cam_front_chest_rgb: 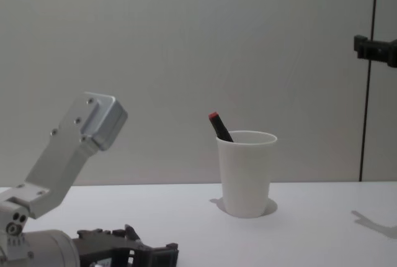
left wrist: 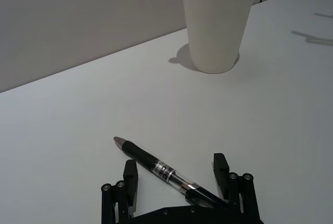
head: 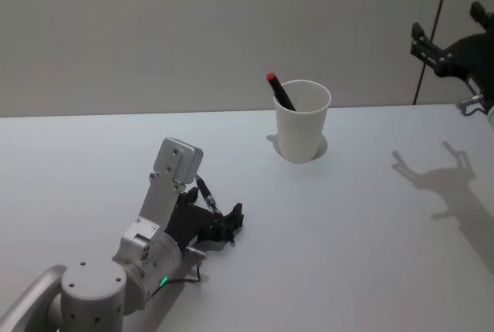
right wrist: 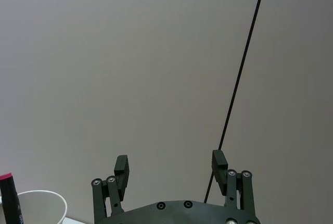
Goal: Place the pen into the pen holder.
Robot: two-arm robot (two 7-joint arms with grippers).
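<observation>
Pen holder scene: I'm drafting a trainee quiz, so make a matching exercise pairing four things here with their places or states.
1. black pen
2. red-capped pen
3. left tool
4. right tool

A. held high, open, empty
B. standing in the white paper cup
C. lying flat on the table
D. low over the table, open, fingers either side of the black pen

Pairs: 1-C, 2-B, 3-D, 4-A.

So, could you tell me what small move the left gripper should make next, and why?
Probably close the left gripper on the pen: it lies on the table between the open fingers, ungripped, with the cup farther ahead. The right gripper hangs raised, open.
</observation>
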